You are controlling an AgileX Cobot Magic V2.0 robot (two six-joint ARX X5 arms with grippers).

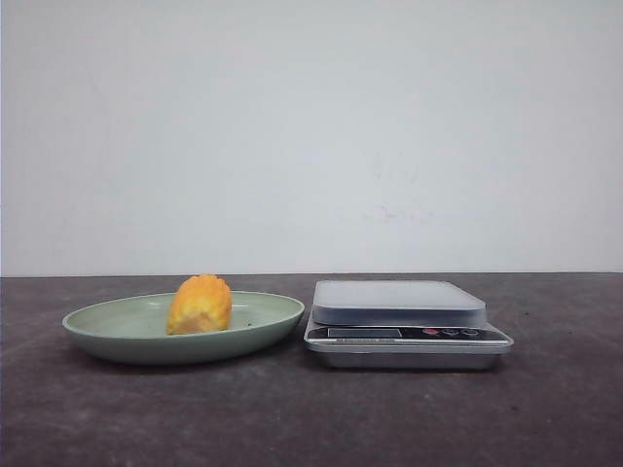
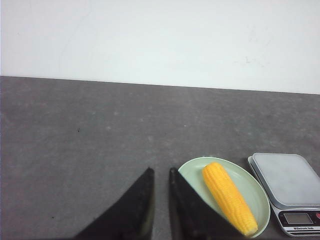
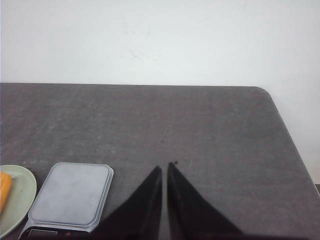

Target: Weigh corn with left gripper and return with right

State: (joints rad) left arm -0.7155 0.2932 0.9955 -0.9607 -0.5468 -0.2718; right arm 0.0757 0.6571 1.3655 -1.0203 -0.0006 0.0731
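Observation:
A yellow corn cob [image 1: 200, 305] lies in a pale green plate [image 1: 97, 336] left of a silver kitchen scale [image 1: 399, 302], whose platform is bare. In the left wrist view the corn [image 2: 229, 197] lies lengthwise in the plate [image 2: 263, 200], with the scale [image 2: 287, 177] beside it. My left gripper [image 2: 161, 172] hangs above the table just beside the plate, its jaws nearly together and empty. My right gripper [image 3: 165, 167] hovers over bare table beside the scale [image 3: 72, 192], with its jaws together and empty. Neither gripper shows in the front view.
The dark grey table [image 1: 545, 409] runs to a white wall behind. In the right wrist view the table's rounded corner [image 3: 267, 92] and side edge show on the side away from the scale. The plate's edge [image 3: 25, 192] and the corn's tip [image 3: 4, 190] show there too.

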